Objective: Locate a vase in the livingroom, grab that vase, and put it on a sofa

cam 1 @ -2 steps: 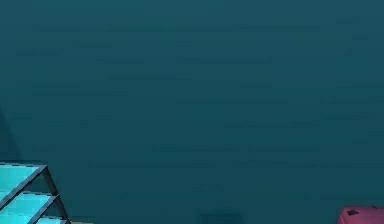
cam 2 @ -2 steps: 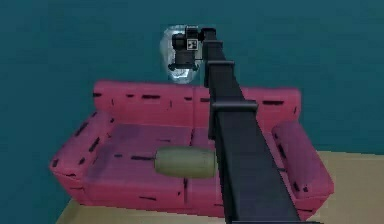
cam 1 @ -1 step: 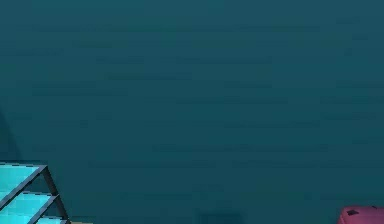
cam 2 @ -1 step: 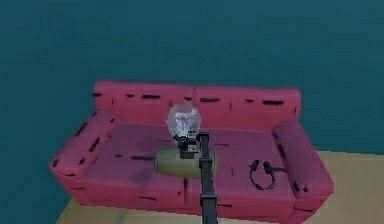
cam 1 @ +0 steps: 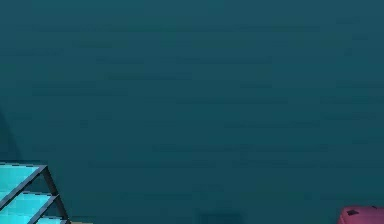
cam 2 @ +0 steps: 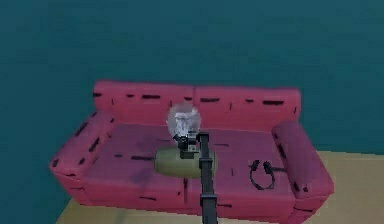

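A red sofa [cam 2: 240, 122] is seen against a teal wall [cam 2: 190, 40]; the arm [cam 2: 207, 185] is raised over its seat, and the gripper [cam 2: 183, 150] is set above an olive cushion [cam 2: 172, 164]; a pale rounded thing [cam 2: 182, 120], possibly the vase, is seen just above the gripper, before the sofa's back; whether anything is held cannot be told; a small dark looped thing [cam 2: 262, 173] is laid on the seat toward the arm side view's right; a pale blue rack [cam 1: 25, 192] is shown at the forward view's lower left.
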Available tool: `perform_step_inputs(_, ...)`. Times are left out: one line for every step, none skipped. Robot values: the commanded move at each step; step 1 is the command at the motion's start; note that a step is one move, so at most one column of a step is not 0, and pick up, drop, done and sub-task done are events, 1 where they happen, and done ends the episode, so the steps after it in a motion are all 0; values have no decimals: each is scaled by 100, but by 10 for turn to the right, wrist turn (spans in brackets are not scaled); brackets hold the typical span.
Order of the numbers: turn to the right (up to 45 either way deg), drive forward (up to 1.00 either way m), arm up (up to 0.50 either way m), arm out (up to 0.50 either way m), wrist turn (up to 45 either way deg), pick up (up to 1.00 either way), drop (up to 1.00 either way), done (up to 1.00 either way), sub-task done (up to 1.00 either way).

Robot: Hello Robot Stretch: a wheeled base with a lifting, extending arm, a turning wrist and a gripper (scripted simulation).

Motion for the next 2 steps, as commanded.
perform_step_inputs(0, 0, 0, 0, 0, 0, 100, 0, 0)
perform_step_inputs(0, 0, 10, 0, 0, 0, 0, 0, 0)
